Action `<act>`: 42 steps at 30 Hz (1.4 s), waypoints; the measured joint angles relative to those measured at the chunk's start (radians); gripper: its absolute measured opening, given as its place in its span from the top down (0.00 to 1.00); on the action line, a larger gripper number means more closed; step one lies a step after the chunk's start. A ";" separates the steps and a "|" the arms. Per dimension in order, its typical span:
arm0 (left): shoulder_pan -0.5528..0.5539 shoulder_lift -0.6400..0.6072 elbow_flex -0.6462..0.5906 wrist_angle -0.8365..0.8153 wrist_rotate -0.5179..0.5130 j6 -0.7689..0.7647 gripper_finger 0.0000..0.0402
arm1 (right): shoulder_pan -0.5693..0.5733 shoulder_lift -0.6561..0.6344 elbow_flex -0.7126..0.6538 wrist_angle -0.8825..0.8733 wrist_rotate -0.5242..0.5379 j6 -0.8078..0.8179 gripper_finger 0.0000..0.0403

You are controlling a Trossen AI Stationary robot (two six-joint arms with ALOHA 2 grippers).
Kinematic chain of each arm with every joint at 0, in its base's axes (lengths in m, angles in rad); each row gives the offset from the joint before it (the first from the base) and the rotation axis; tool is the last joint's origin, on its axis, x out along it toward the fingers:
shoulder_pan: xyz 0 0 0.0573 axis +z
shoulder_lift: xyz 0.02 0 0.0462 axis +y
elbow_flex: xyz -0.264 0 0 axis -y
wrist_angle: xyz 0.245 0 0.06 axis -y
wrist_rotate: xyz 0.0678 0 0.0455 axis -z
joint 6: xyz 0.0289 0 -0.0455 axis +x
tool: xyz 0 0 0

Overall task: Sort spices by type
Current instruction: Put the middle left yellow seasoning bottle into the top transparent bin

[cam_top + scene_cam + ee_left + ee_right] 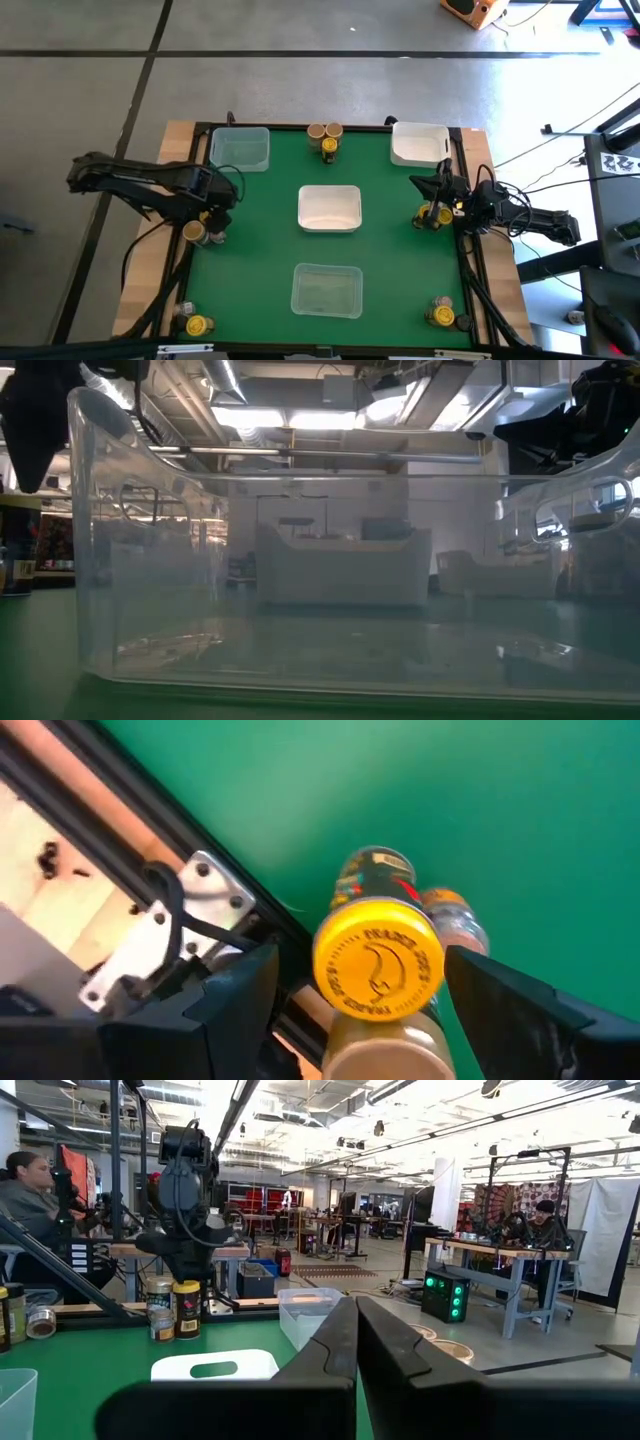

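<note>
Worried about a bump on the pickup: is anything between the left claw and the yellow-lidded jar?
Nothing visible: the left claw is open with the yellow-lidded jar already between its fingers. A second jar stands right behind it.

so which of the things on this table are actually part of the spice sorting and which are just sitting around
Part of the job:
- yellow-lidded jar between the open left pincer fingers
- jars beside it
- jars at the far edge
- jars by the right pincer
- corner jars

Also part of the job:
- four plastic bins, such as the middle white one
</note>
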State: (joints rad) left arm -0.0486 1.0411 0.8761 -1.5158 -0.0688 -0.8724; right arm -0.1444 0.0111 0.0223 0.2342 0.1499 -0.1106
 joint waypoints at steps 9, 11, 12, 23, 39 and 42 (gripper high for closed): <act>0.002 0.001 0.000 0.007 0.004 0.035 0.30 | 0.000 0.000 0.000 0.000 0.000 0.000 0.98; 0.002 0.001 0.000 0.007 0.003 0.035 0.30 | 0.000 0.000 0.000 -0.001 0.000 0.000 0.98; 0.002 0.001 0.000 0.007 0.003 0.035 0.30 | 0.000 0.000 0.000 -0.001 0.000 0.000 0.98; 0.000 0.001 0.000 0.018 0.020 0.022 0.09 | 0.000 0.000 0.000 -0.007 0.000 0.000 0.98; -0.106 0.002 -0.036 0.040 -0.034 -0.056 0.04 | 0.000 0.000 0.000 -0.021 0.000 0.000 0.98; -0.115 0.007 -0.050 0.091 -0.025 -0.056 0.04 | 0.000 0.000 0.000 -0.020 0.000 0.000 0.98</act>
State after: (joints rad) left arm -0.1636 1.0485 0.8264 -1.4243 -0.0937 -0.9280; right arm -0.1444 0.0109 0.0223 0.2141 0.1500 -0.1103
